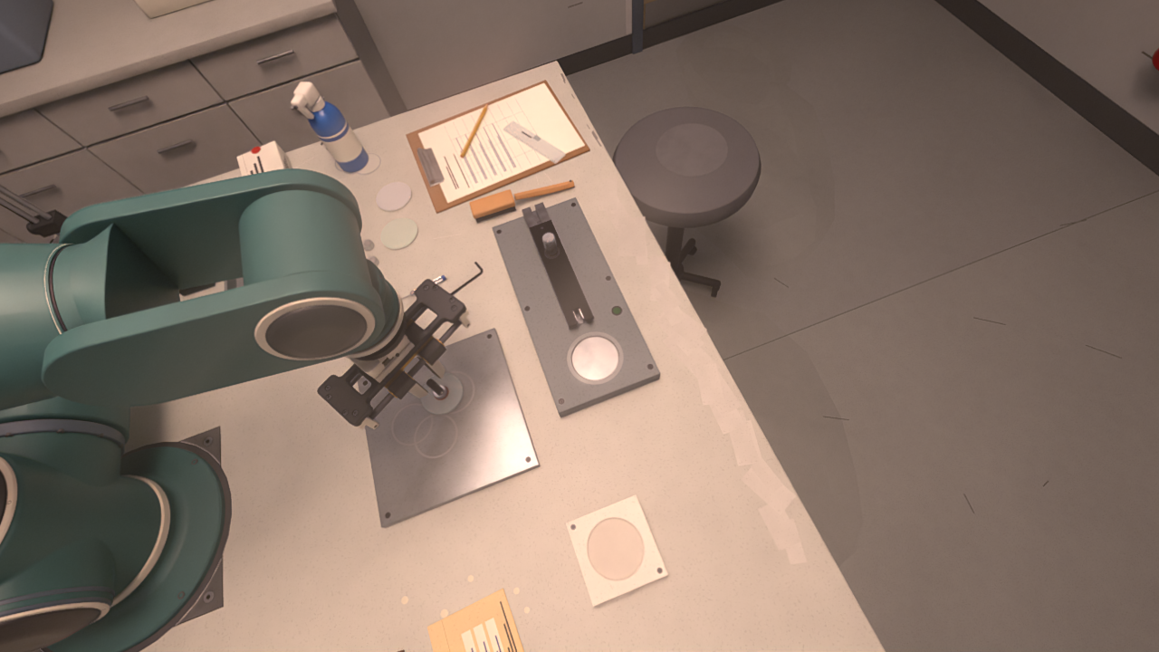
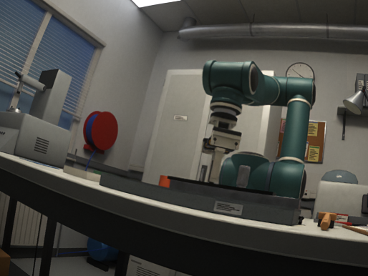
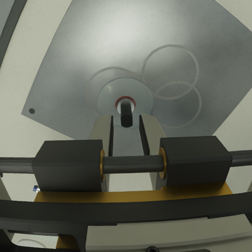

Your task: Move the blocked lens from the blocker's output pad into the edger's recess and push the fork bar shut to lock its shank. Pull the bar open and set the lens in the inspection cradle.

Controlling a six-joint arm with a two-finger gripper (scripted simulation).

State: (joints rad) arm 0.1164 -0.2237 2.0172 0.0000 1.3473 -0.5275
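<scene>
The blocked lens (image 3: 124, 102) sits on the blocker's output pad (image 1: 447, 422), a grey square plate marked with faint rings. Its dark shank (image 1: 438, 390) stands up from a red-rimmed block on the clear disc. Over the lens my gripper (image 3: 125, 118) hangs open and empty, a finger on either side of the shank. To the right lies the edger (image 1: 575, 304), a long grey plate with a round recess (image 1: 594, 358) at its near end. Its black fork bar (image 1: 558, 272) is drawn back from the recess. The inspection cradle (image 1: 616, 549) is a white square with a pinkish disc near the table's front.
Behind the plates lie a clipboard (image 1: 496, 142), a spray bottle (image 1: 331, 130), a brush (image 1: 519, 199), two loose lens discs (image 1: 396, 215) and a hex key (image 1: 466, 278). A stool (image 1: 687, 174) stands off the table's right edge. A tan card (image 1: 478, 626) lies at the front.
</scene>
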